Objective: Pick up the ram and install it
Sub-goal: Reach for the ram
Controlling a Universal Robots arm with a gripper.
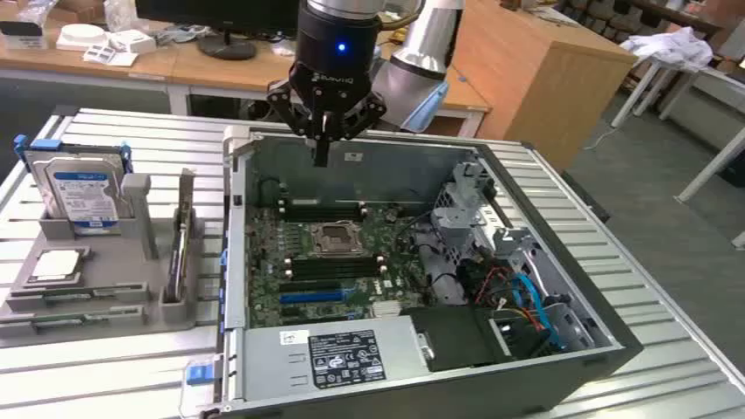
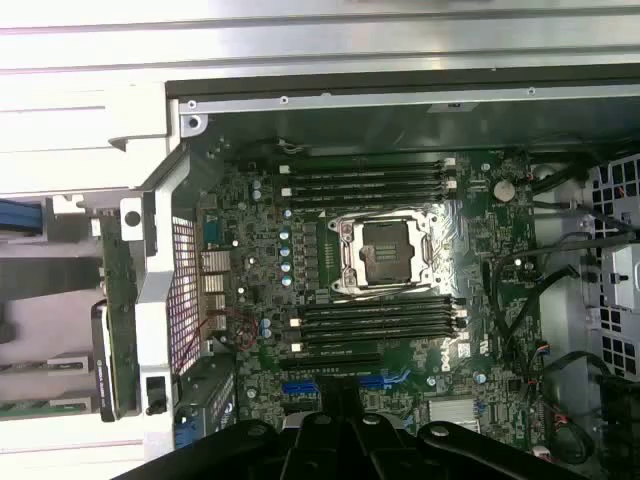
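Above the far wall of the open computer case (image 1: pixel 402 166), as the exterior view shows it, the gripper (image 1: pixel 321 159) hung with its jaws clenched together on nothing, its tips pointing down into the case.

Outside the case, on the exterior view's left, the ram (image 1: pixel 181 253) stood on edge in a groove of the grey parts holder (image 1: pixel 117 305), well apart from the gripper. The same holder carried the blue-labelled hard drive (image 1: pixel 79 188) farther from the case, with the square processor chip (image 1: pixel 56 266) lying flat beside it.

Inside the case, the motherboard (image 1: pixel 390 262) lay exposed. Its black memory slots (image 2: pixel 375 180) ran in two banks, one on either side of the open processor socket (image 2: pixel 385 250), and as far as the wrist view showed, every slot looked bare, with no green stick seated in any of them.

By that evidence the task stood at its very start. The ram had not been lifted, nothing had been carried toward the case, and both the pickup and the seating in a slot were left to do.
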